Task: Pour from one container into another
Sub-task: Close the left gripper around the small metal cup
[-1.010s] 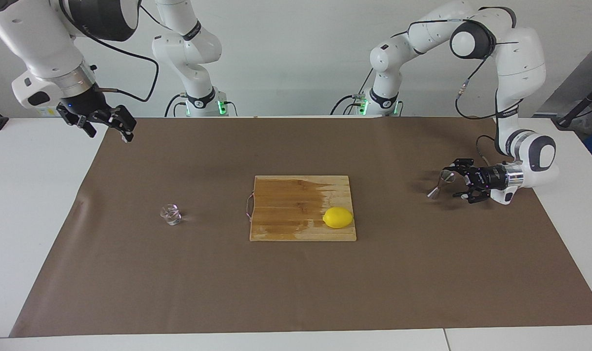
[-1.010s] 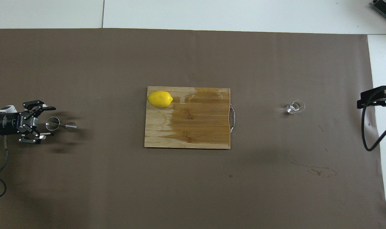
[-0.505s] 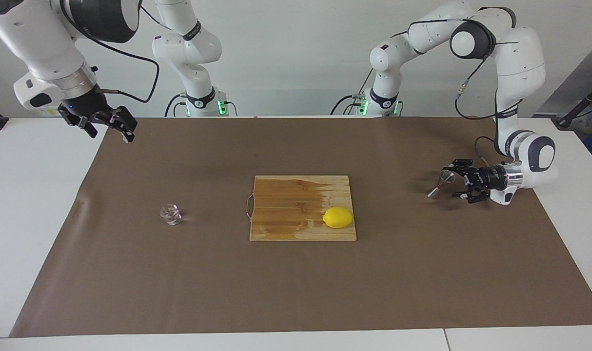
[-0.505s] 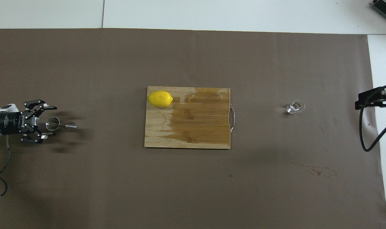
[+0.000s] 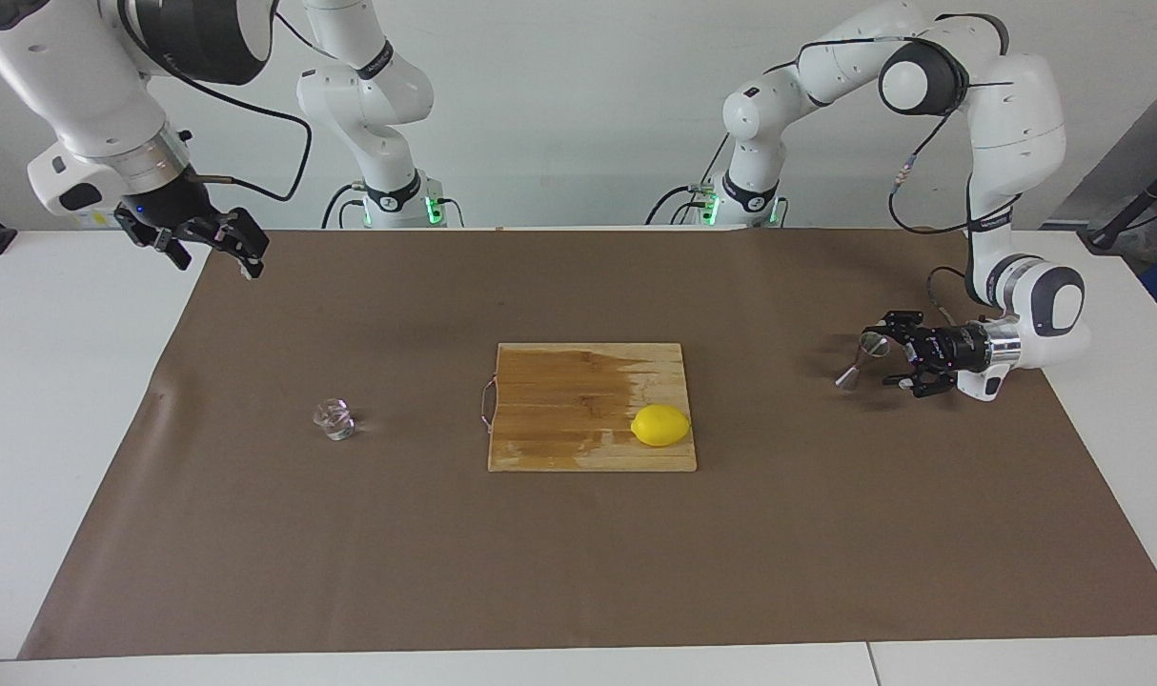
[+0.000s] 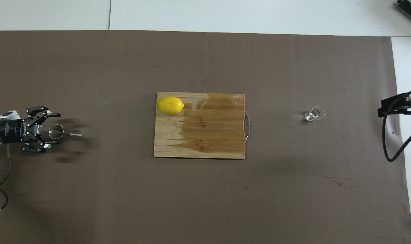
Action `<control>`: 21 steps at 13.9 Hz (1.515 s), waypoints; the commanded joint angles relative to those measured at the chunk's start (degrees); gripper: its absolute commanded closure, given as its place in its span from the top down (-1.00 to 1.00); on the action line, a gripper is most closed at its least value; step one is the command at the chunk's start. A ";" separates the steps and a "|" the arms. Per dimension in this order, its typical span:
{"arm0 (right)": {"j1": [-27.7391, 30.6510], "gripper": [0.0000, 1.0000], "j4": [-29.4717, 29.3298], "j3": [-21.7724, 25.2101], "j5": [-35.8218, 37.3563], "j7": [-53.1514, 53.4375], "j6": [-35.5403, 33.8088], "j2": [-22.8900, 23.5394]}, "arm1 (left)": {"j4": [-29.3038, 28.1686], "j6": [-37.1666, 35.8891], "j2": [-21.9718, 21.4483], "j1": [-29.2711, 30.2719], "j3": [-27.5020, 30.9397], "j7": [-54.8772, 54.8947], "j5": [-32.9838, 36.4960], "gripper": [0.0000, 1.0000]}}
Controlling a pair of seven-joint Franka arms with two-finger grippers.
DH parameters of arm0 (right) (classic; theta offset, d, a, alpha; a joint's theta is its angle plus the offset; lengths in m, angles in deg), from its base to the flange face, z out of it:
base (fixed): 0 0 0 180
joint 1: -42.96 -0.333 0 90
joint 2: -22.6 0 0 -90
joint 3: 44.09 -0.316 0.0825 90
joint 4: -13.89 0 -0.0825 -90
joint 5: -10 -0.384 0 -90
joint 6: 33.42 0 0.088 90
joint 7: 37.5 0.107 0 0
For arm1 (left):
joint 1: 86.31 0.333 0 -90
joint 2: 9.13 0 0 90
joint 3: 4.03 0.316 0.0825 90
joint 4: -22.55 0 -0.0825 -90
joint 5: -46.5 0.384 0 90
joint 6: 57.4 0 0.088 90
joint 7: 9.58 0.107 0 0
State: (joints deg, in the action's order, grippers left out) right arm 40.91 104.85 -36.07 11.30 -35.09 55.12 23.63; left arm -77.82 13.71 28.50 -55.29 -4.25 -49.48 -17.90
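Note:
The steel jigger [image 5: 858,361] stands on the brown mat near the left arm's end of the table; it also shows in the overhead view [image 6: 66,133]. My left gripper [image 5: 881,357] lies low and level beside it, open, with its fingers on either side of the jigger's upper cup [image 6: 56,131]. I cannot tell whether they touch it. The clear glass cup [image 5: 334,419] stands alone on the mat toward the right arm's end, also in the overhead view [image 6: 314,114]. My right gripper [image 5: 214,257] hangs open and empty in the air over the mat's corner.
A wooden cutting board [image 5: 578,400] lies in the middle of the mat, with a yellow lemon [image 5: 660,425] on its corner. The brown mat [image 5: 578,553] covers most of the white table. A faint stain marks the mat [image 6: 337,181] at the right arm's end.
My left gripper has stayed in place beside the jigger. My right gripper has not moved. The cup, jigger and lemon have not moved.

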 commanded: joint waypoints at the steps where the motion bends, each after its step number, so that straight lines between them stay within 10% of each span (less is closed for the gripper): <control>1: 0.21 1.00 1.67 -0.11 -0.16 -0.74 0.49 -1.38 | -1.58 0.00 -0.89 -0.09 0.14 -0.80 -1.69 1.00; 7: 0.30 1.00 1.76 -0.11 -0.16 -0.92 0.40 -1.38 | -1.58 0.00 -0.89 0.00 0.14 -1.85 -2.22 0.95; 12: 0.30 1.00 1.67 -0.11 -0.16 -1.01 0.40 -1.38 | -1.58 0.00 -0.89 0.00 0.14 -1.42 -2.66 0.41; 21: 0.30 1.00 1.76 -0.11 -0.16 -1.01 0.31 -1.38 | -1.58 -0.35 -0.89 0.35 -0.21 -1.06 -2.75 0.17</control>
State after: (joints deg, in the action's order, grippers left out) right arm 40.91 105.26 -36.07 11.30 -35.11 55.12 23.45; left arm -77.92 13.67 28.50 -55.22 -4.25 -50.37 -19.53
